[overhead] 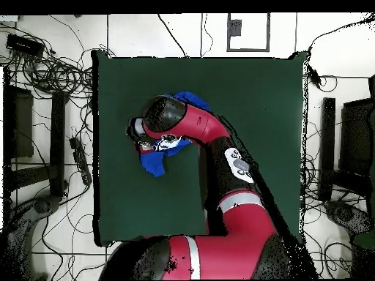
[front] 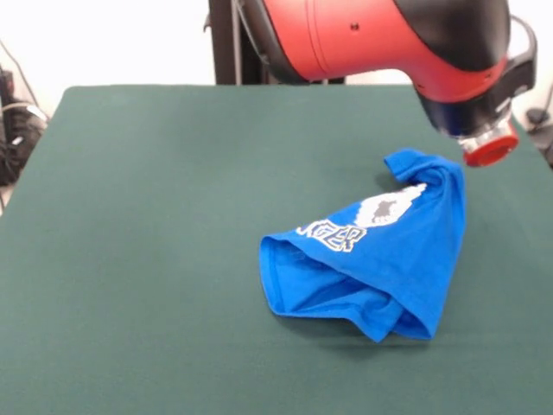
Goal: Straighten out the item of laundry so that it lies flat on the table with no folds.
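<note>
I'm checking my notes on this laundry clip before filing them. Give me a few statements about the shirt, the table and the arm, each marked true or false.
1. The blue T-shirt lies flat with no folds. False: it is bunched and folded over, its print only partly showing.
2. The shirt rests on the green table. True.
3. In the front view the shirt sits in the picture's left half. False: it sits right of centre.
4. The red and black arm reaches over the shirt in the overhead view. True.
5. A second garment lies on the table. False: only the one shirt is there.
</note>
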